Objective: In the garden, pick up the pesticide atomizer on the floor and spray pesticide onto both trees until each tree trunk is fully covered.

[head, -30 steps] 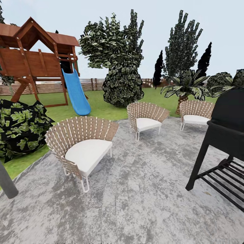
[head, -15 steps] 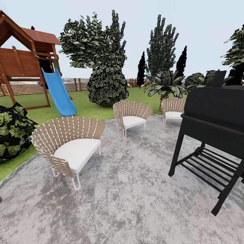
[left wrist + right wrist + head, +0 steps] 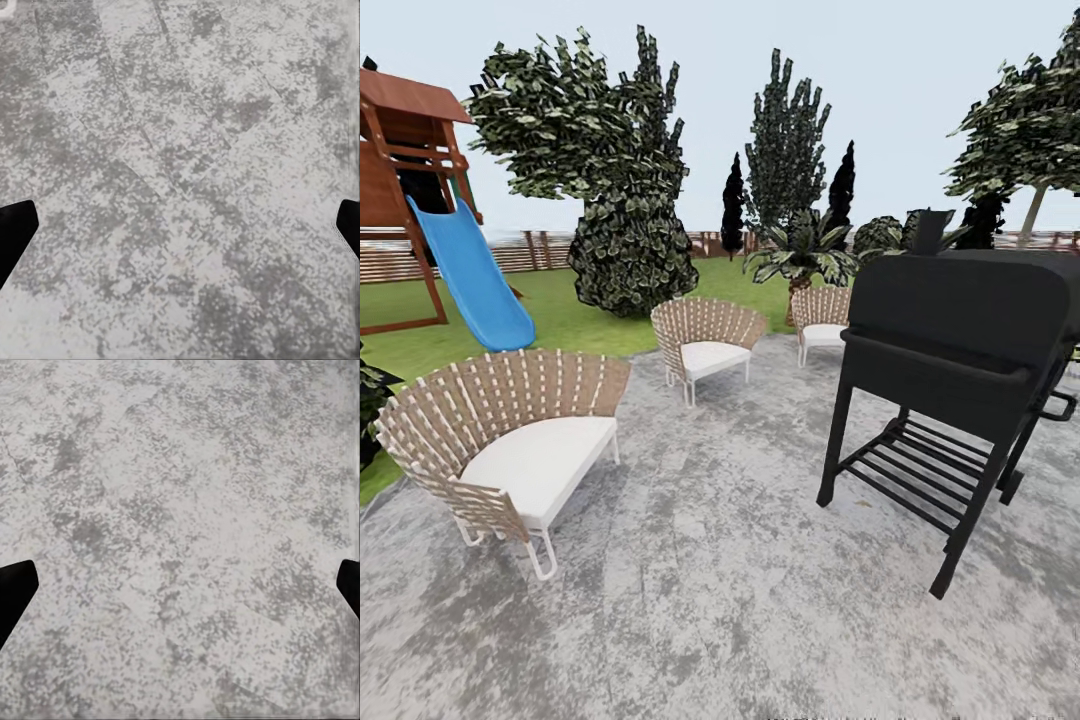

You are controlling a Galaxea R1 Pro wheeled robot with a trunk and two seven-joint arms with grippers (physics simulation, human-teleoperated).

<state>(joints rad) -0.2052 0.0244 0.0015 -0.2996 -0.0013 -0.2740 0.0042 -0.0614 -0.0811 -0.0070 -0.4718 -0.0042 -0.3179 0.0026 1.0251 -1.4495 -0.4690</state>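
The pesticide atomizer is out of view. I stand on a grey mottled stone patio at the edge of the garden lawn, which a brown slat fence closes off. At the far right rises a tree with high foliage and a pale bare trunk; it is too distant to judge the bark. My left gripper hangs open over bare patio stone, its black fingertips wide apart. My right gripper is also open over the stone, holding nothing.
A black grill stands close on the right. Three woven chairs line the patio's left and far edge. A wooden playset with a blue slide, a dense bush and a palm stand on the grass.
The whole picture has slid left, so the camera has turned right. The grill has come fully into view and the dark leafy bush at the left has almost left the frame.
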